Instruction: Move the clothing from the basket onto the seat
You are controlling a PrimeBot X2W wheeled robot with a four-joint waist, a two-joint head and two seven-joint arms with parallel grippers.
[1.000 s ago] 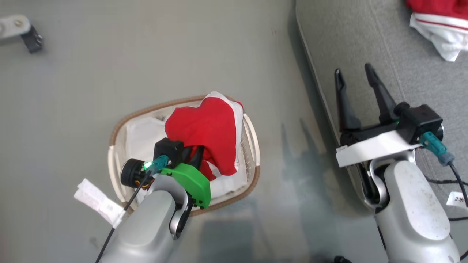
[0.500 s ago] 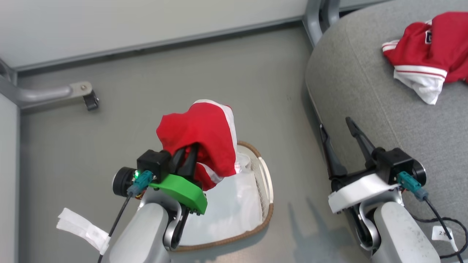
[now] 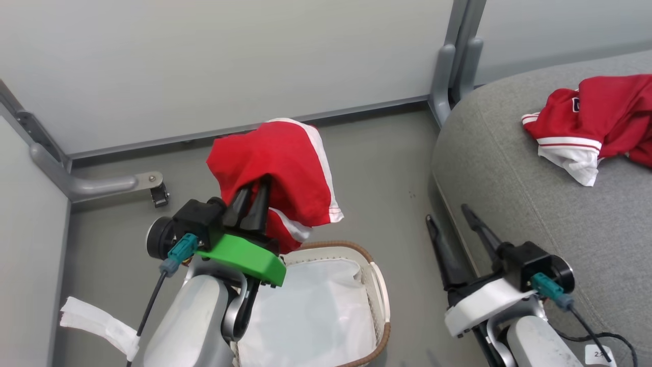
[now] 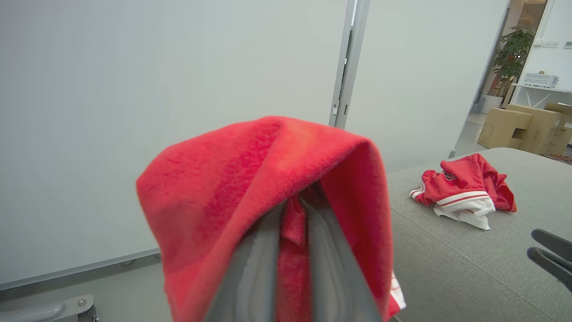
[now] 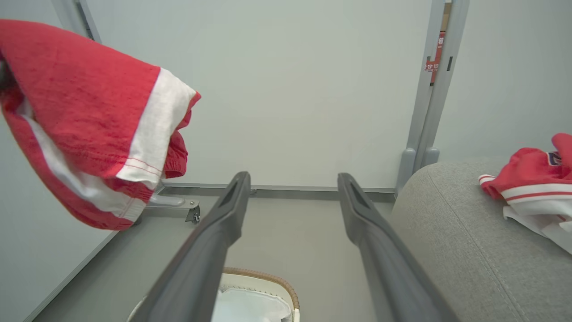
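Note:
My left gripper [image 3: 257, 184] is shut on a red garment with white panels [image 3: 277, 163], held up in the air above the far rim of the basket [image 3: 379, 300]. The cloth drapes over the fingertips and hides them; in the left wrist view it folds over both fingers [image 4: 268, 170]. In the right wrist view it hangs at the upper left [image 5: 80, 103]. A second red and white garment [image 3: 596, 117] lies crumpled on the grey seat [image 3: 535, 193]. My right gripper [image 3: 447, 213] stands open and holds nothing, beside the seat's rounded edge.
Inside the basket the white liner [image 3: 310, 316] lies bare. Pale partition walls with a grey metal post [image 3: 451, 66] close the far side. A castor foot [image 3: 158, 193] stands on the floor at the left. Cardboard boxes [image 4: 514, 127] sit beyond the seat.
The head camera has tilted up, so the whole picture has shifted. My left gripper has lifted the red garment out of the basket and higher. The right gripper stays open.

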